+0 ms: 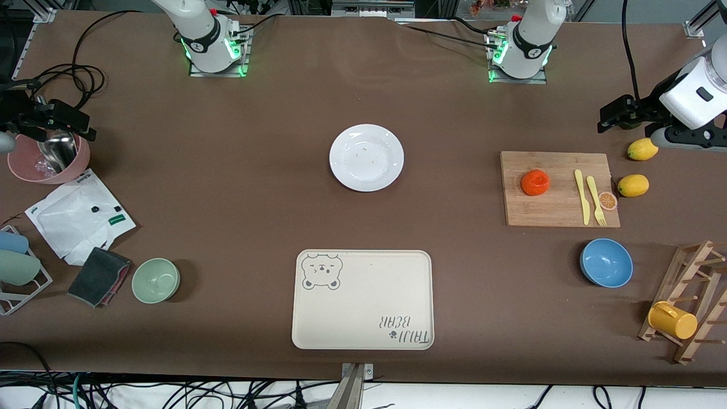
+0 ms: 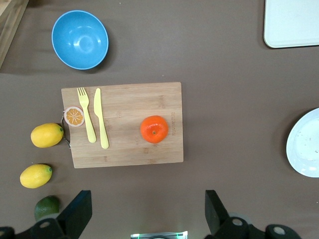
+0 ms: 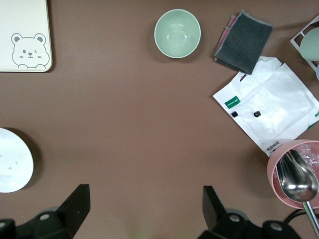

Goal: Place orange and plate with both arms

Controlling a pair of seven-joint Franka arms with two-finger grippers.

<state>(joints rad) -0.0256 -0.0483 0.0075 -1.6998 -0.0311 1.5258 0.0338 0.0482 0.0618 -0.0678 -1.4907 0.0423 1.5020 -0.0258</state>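
The orange (image 1: 535, 182) sits on a wooden cutting board (image 1: 559, 216) toward the left arm's end of the table; it also shows in the left wrist view (image 2: 154, 129). The white plate (image 1: 366, 157) lies bare at the table's middle, and its edge shows in both wrist views (image 2: 305, 144) (image 3: 12, 167). My left gripper (image 1: 610, 119) is open and empty, up over the table beside the board and the lemons (image 2: 148, 211). My right gripper (image 1: 79, 126) is open and empty, up over the pink bowl at the right arm's end (image 3: 145, 209).
A beige bear tray (image 1: 363, 301) lies nearer to the camera than the plate. A yellow knife and fork (image 1: 588, 196) lie on the board, two lemons (image 1: 633, 185) beside it, and a blue bowl (image 1: 606, 262) and a cup rack (image 1: 687, 301) nearer. A pink bowl (image 1: 48, 162), white bag (image 1: 79, 218) and green bowl (image 1: 155, 280) are at the right arm's end.
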